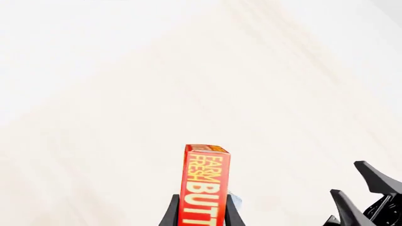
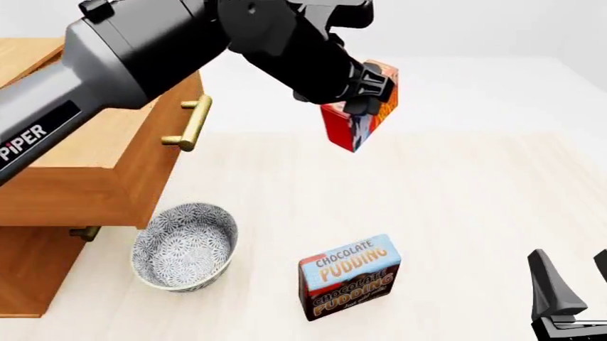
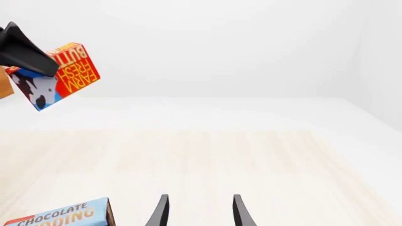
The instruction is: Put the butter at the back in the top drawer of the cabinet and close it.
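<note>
- The cabinet is standing at the far left of the table, and its top drawer is sitting pulled out with its brass handle facing the open floor of the table, which I judge is why the box can go in from above; the inside of the drawer is being hidden by the arm, so I cannot tell what it holds
- A patterned bowl is resting just in front of the cabinet, below the drawer front, apart from the boxes
- The left gripper is clamped on the butter, fingers pressing its two broad faces, and is holding it tilted in the air well above the table, to the right of the drawer; being lifted clear like this is letting it pass over the drawer front, in my reading
- The task looks roughly midway: butter in hand, not yet over the drawer, drawer not yet closed
- The pudding box is standing upright near the front centre, untouched and well apart from the butter
- The right gripper is waiting low at the front right with its fingers apart and holding nothing, probably parked out of the way
</note>
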### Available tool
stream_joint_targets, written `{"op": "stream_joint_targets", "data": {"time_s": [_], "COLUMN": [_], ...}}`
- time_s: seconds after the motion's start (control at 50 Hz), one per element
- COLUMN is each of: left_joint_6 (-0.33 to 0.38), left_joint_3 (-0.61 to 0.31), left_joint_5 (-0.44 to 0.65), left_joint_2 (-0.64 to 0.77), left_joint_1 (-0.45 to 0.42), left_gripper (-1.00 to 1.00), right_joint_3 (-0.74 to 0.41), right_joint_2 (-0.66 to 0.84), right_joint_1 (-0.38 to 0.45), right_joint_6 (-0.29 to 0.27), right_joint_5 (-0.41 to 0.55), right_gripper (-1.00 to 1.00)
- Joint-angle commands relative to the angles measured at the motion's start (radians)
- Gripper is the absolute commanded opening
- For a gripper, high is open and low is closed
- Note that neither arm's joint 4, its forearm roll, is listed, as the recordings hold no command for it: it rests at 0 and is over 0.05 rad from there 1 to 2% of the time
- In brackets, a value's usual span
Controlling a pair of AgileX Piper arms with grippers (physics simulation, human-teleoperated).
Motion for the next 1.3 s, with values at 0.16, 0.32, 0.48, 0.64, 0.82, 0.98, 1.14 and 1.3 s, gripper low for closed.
{"op": "stream_joint_targets", "data": {"time_s": [0.16,0.32,0.48,0.64,0.82,0.98,1.14,1.3], "left_joint_6": [0.025,0.036,0.042,0.039,0.065,0.074,0.086,0.101], "left_joint_3": [0.043,0.073,0.102,0.126,0.144,0.175,0.182,0.184], "left_joint_5": [0.003,0.010,0.012,0.017,0.031,0.030,0.035,0.039], "left_joint_2": [-0.089,-0.134,-0.174,-0.205,-0.234,-0.266,-0.287,-0.309], "left_joint_1": [0.065,0.101,0.137,0.158,0.205,0.247,0.276,0.301], "left_gripper": [-1.00,-1.00,-1.00,-1.00,-1.00,-1.00,-1.00,-1.00], "right_joint_3": [0.000,0.000,0.000,0.000,0.000,0.000,0.000,0.000], "right_joint_2": [0.000,0.000,0.000,0.000,0.000,0.000,0.000,0.000], "right_joint_1": [0.000,0.000,0.000,0.000,0.000,0.000,0.000,0.000], "right_joint_6": [0.000,0.000,0.000,0.000,0.000,0.000,0.000,0.000], "right_joint_5": [0.000,0.000,0.000,0.000,0.000,0.000,0.000,0.000], "right_gripper": [1.00,1.00,1.00,1.00,1.00,1.00,1.00,1.00]}}
